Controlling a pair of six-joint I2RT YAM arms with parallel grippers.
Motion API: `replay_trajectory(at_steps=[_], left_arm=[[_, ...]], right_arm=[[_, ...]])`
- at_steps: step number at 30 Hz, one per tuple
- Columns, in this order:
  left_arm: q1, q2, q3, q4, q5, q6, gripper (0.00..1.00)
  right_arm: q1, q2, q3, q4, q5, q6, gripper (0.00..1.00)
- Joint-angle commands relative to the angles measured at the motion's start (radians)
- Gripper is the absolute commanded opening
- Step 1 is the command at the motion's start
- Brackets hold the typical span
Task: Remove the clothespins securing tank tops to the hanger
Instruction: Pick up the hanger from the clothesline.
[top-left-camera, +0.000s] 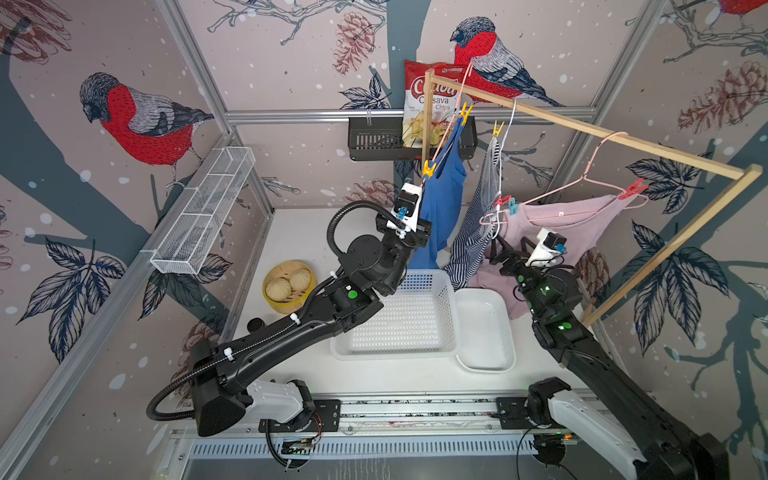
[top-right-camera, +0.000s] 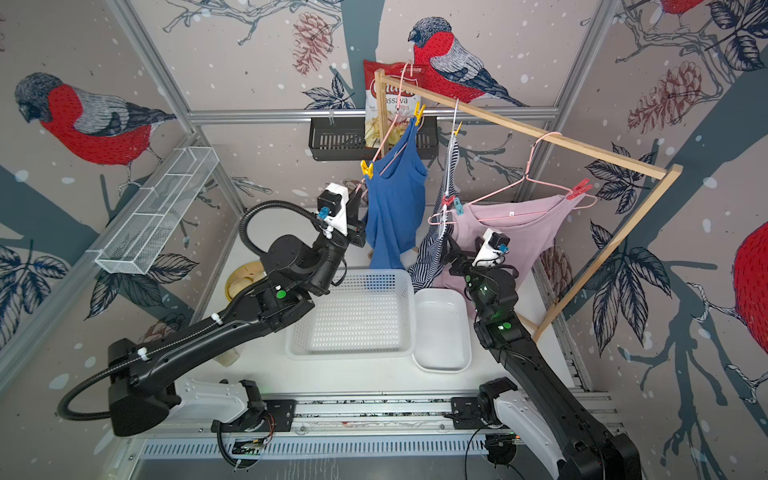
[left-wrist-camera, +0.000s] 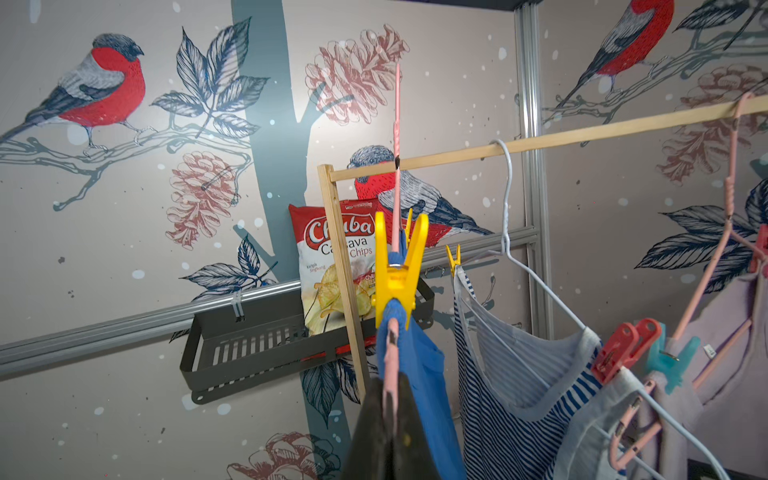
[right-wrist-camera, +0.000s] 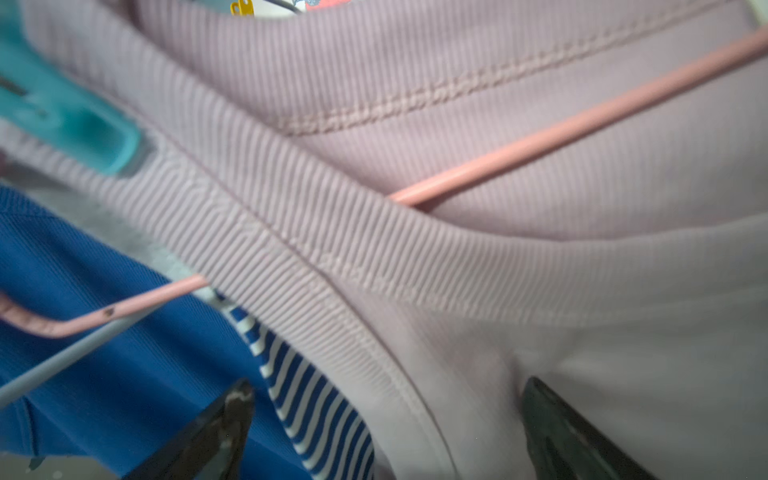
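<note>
Wooden rack (top-left-camera: 582, 129) spans the far right. Three tops hang crowded on it: blue top (top-left-camera: 440, 203) left, striped top (top-left-camera: 473, 232) middle, mauve top (top-left-camera: 582, 224) right. White basket (top-left-camera: 399, 328) and white tray (top-left-camera: 484, 332) sit below, nearer. Black shelf (top-left-camera: 374, 141) on the far wall holds a chip bag (top-left-camera: 428, 104), legible as "Chuba Cassava Chips". Steamer (top-left-camera: 289, 286) with buns stands left.

Left gripper (left-wrist-camera: 390, 399) is clamped on the blue top's pink hanger (left-wrist-camera: 390, 361), just beneath a yellow clothespin (left-wrist-camera: 397, 274) pinning the strap. Right gripper (right-wrist-camera: 388, 384) stands wide, empty, against the mauve neckline, near the teal clothespin (right-wrist-camera: 75, 124).
</note>
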Motion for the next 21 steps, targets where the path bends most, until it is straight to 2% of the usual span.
replay_trajectory(at_steps=[1, 9, 12, 16, 18, 21], left_arm=[[0.009, -0.062, -0.024, 0.143, 0.035, -0.014, 0.0], [0.022, -0.201, -0.022, 0.058, 0.122, -0.083, 0.0], [0.022, -0.25, -0.005, 0.017, 0.165, -0.097, 0.0], [0.021, -0.297, 0.086, -0.123, 0.198, -0.117, 0.0], [0.022, -0.321, 0.104, -0.132, 0.2, -0.112, 0.0], [0.022, -0.338, 0.178, -0.251, 0.219, -0.141, 0.0]], right_arm=[[0.008, -0.065, -0.021, -0.078, -0.073, -0.044, 1.0], [0.062, -0.159, -0.022, -0.107, -0.22, -0.109, 1.0], [0.1, -0.139, 0.018, -0.103, -0.228, -0.114, 1.0], [0.139, -0.088, 0.072, -0.089, -0.202, -0.096, 1.0], [0.143, -0.051, 0.118, -0.106, -0.228, -0.096, 1.0], [0.153, 0.004, 0.203, -0.146, -0.267, -0.101, 1.0]])
